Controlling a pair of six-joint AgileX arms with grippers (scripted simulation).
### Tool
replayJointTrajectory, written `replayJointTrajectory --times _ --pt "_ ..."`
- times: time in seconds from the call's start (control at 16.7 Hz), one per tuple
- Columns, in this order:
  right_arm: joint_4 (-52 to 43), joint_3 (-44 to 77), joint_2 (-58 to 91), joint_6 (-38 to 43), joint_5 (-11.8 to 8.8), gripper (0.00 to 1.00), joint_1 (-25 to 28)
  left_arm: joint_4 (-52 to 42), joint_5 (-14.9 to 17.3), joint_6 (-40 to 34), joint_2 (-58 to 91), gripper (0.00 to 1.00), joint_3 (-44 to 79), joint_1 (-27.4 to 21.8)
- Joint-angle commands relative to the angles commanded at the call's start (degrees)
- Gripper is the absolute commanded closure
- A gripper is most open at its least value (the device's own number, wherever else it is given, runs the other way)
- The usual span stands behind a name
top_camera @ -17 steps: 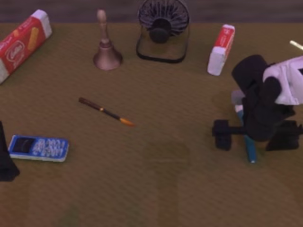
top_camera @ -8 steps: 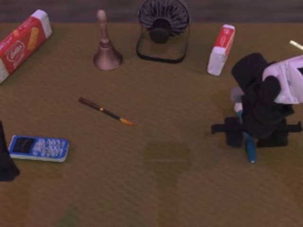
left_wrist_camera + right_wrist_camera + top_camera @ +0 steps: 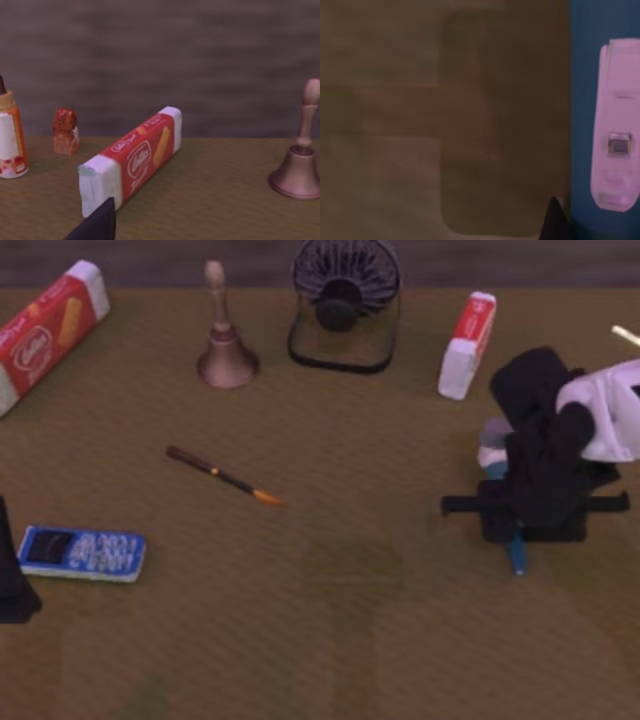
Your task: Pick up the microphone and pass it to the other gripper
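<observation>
The microphone (image 3: 492,456) lies at the table's right side, largely under my right arm. Its pale head pokes out at the far side of the claw and its teal handle tip (image 3: 517,560) at the near side. My right gripper (image 3: 517,525) is shut on the microphone's handle, its black fingers pressed against it from both sides. The right wrist view shows the teal handle (image 3: 580,100) with its white strip (image 3: 618,130) close up, one black fingertip (image 3: 555,222) beside it. My left gripper (image 3: 12,585) is parked at the table's left edge.
A brown orange-tipped brush (image 3: 225,477) and a blue phone (image 3: 82,553) lie on the left half. Along the back stand a red biscuit pack (image 3: 45,335), a bell (image 3: 225,350), a black fan (image 3: 343,300) and a white-red box (image 3: 467,345).
The right gripper's fingers have closed in from wide apart onto the microphone's handle. The microphone has shifted slightly toward the table's back. The left arm has not moved.
</observation>
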Motion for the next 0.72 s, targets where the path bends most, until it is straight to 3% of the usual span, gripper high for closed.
replayJointTrajectory --times 0.3,0.72 --pt "16.3 -3.8 -3.1 -4.2 -5.3 1.00 0.1 0.0 0.0 0.0 0.0 0.00 0.0 0.0" --pt "51.0 -13.7 -10.8 -12.6 -15.8 1.00 -0.1 0.0 0.0 0.0 0.0 0.00 0.0 0.0"
